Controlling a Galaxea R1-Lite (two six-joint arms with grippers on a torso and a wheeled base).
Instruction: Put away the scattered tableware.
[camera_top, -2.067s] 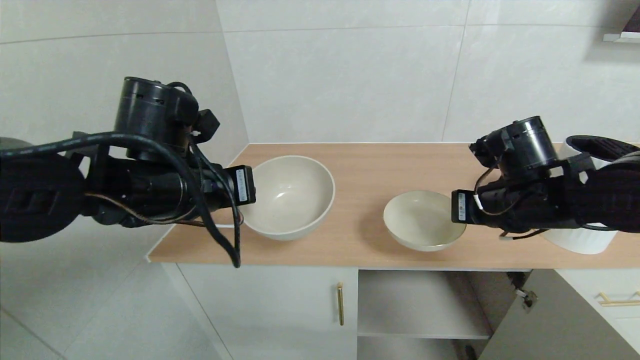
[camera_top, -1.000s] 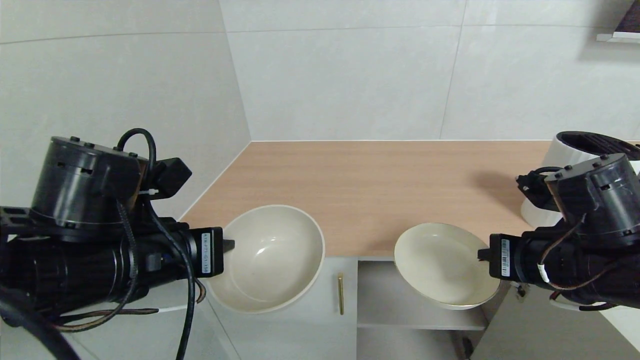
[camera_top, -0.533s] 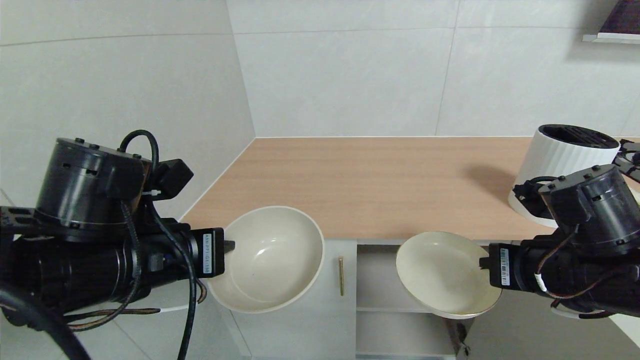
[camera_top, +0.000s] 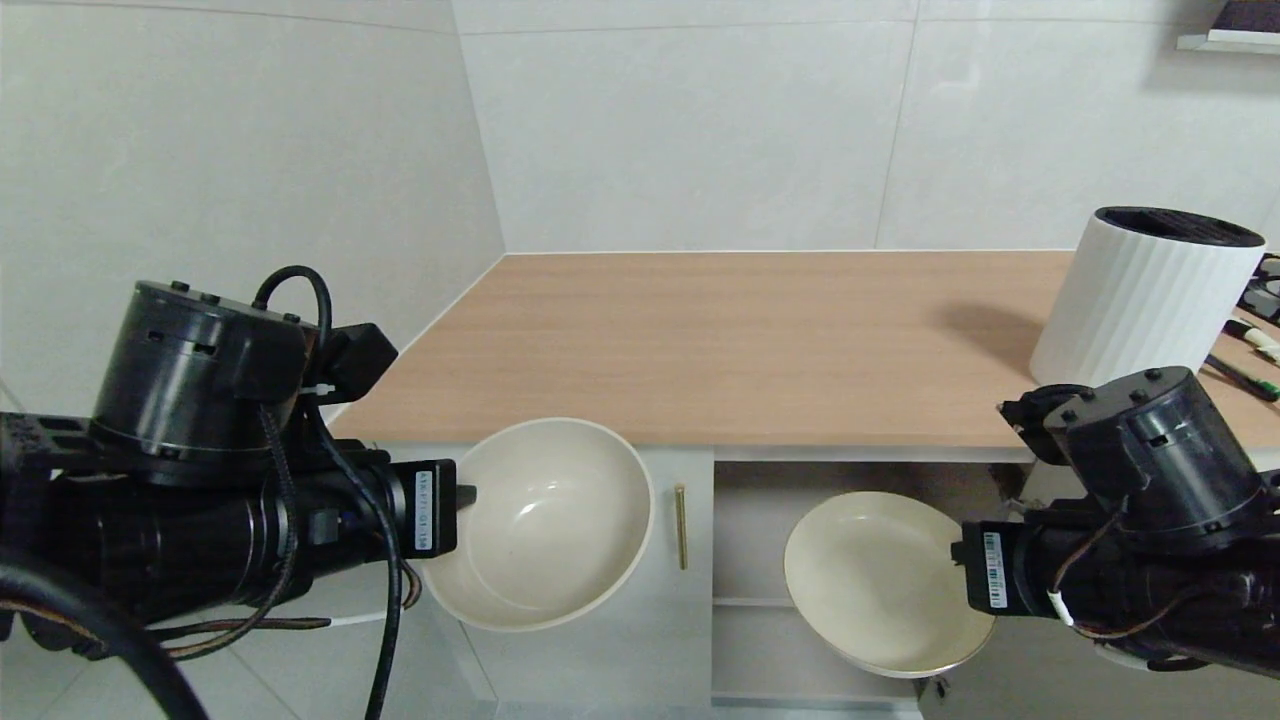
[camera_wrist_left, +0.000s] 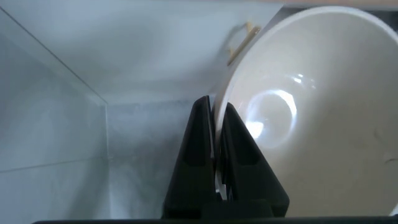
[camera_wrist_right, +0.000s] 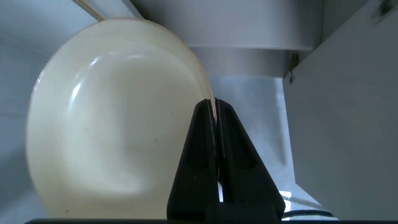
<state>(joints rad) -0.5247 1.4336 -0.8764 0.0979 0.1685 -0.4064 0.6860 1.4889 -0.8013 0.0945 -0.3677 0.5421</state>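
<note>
Carrying both pieces clear of the wooden countertop (camera_top: 740, 340) and down to cabinet level, with the putting-away judged roughly half done. Pinched tight on the near rim of the deep bowl (camera_top: 545, 525) with the left gripper (camera_wrist_left: 214, 106), and held level in front of the closed door with its slim brass handle (camera_top: 680, 527). Clamped likewise with the right gripper (camera_wrist_right: 214, 106) on the rim of the shallow bowl (camera_top: 880, 580), tilted a little and hanging before the open cabinet (camera_top: 750, 520) and its pale shelf. Left to do, by the look of it: sliding each bowl onto a shelf and letting go. Both glazed cream, round and thin-rimmed, glossy enough to catch a highlight; one deep and steep-walled, the other wide and dish-like. Standing apart on the matte wood-grain top, a white ribbed cylinder (camera_top: 1145, 300) with a dark grille.
</note>
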